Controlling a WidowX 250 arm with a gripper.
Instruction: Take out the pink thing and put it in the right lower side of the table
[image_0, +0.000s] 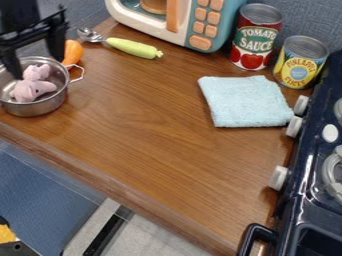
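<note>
At the upper left, my black gripper (36, 65) hangs over the metal pot (40, 107) with its two fingers spread apart. The pink thing (33, 85), a soft plush-like toy, lies inside the pot, just below and between the fingers. One finger comes down close to the toy's upper left side, and the other hangs above the pot's right part. Whether either finger touches the toy, I cannot tell.
Behind the pot lie an orange object (73, 52) and a green-handled scoop (133, 47). A toy microwave (200, 25), two cans (256, 37) and a light blue cloth (246, 101) stand farther right. A dark stove (314, 165) borders the wooden table (167, 145).
</note>
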